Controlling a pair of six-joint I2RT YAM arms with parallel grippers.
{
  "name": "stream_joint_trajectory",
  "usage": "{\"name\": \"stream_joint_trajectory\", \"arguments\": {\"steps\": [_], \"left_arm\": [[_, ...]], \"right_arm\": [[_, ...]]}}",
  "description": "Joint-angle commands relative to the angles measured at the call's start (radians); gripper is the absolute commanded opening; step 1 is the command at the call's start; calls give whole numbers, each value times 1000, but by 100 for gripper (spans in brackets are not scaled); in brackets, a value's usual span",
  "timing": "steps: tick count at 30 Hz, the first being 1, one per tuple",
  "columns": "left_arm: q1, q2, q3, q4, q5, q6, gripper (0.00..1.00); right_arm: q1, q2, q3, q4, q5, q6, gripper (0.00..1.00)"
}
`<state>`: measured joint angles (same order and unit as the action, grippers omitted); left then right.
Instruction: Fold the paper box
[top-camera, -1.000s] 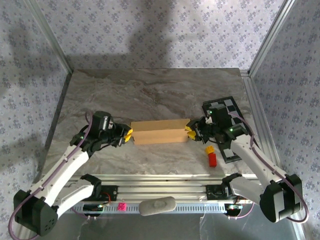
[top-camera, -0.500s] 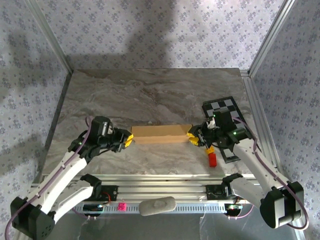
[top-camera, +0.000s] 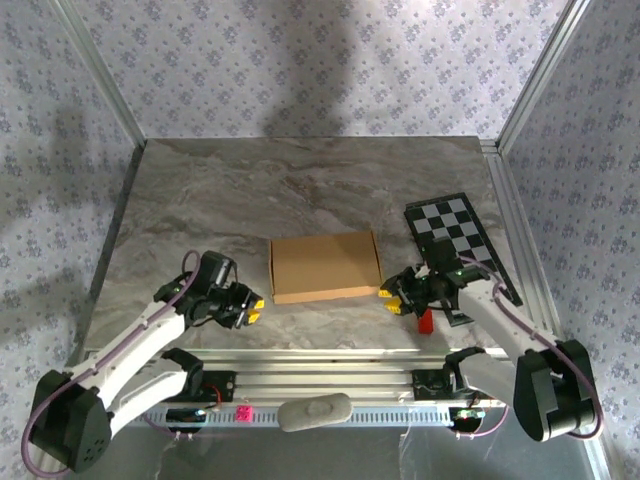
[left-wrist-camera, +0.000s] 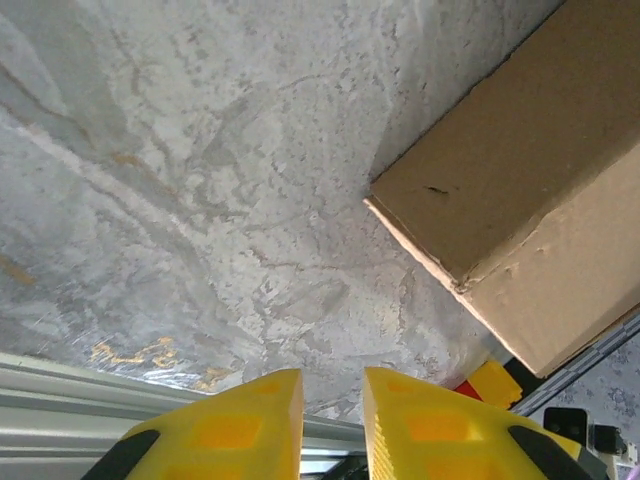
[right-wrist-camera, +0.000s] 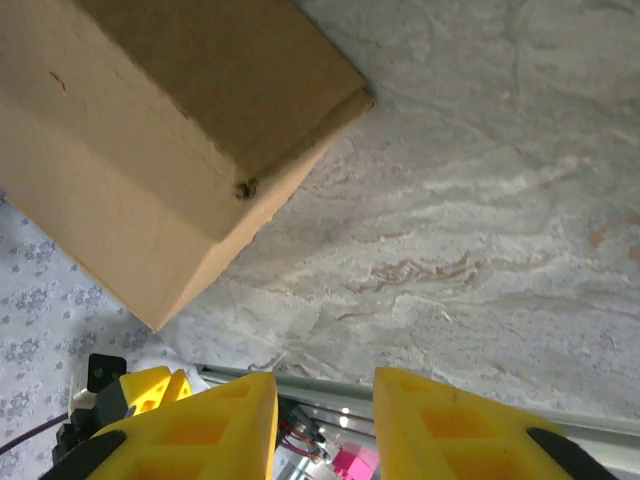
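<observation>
The plain brown corrugated cardboard paper box (top-camera: 325, 267) lies flat on the grey-veined marble table (top-camera: 300, 185), a little nearer the front edge than the middle. Its lid is closed and its broad top faces up. No flap or tab stands out from it in the top view. It rests between my two grippers, and neither one touches it.

My left gripper (top-camera: 254, 308) sits low near the table, just off the box's near-left corner. In my left wrist view that corner (left-wrist-camera: 520, 200) stands up and to the right of my yellow fingers (left-wrist-camera: 240, 430). Bare marble lies between the corner and the fingers. These jaws are only a narrow gap apart, with nothing between them.

My right gripper (top-camera: 389, 299) is near the box's near-right corner, also apart from it. In my right wrist view the box (right-wrist-camera: 170, 130) fills the upper left, its corner pointing down toward my yellow fingers (right-wrist-camera: 200, 430). These jaws are parted a little wider than the left pair, and they hold nothing.

A small red block (top-camera: 424, 321) lies just beside my right gripper, on its outer side. Farther right and farther back, a black-and-white checkered board (top-camera: 458, 232) lies on the table. An aluminium rail (top-camera: 320, 372) runs along the near edge, where my arms are bolted.
</observation>
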<state>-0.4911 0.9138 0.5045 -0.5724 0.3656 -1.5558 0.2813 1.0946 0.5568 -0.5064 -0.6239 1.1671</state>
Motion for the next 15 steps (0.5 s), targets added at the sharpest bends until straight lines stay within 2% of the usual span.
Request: {"name": "stream_joint_trajectory", "arguments": {"steps": [1,4,6,9,12,15], "left_arm": [[0,28,38,66,-22,-1,27],[38,92,106,68,-15,65,35],[89,152,185,22,-10,155,43],[164,266,288,4,12,317,54],[212,423,348,71,108,444,60],[213,570,403,117,181,535,64]], "right_arm": [[-13,19,54,58,26,2,37],[-32,67,105,51,25,-24,45],[-42,105,178,1,53,-103,49],[-80,201,285,-79,85,-254,62],[-105,323,330,-45,26,-354,74],[-92,437,374,-4,-33,-406,81]]}}
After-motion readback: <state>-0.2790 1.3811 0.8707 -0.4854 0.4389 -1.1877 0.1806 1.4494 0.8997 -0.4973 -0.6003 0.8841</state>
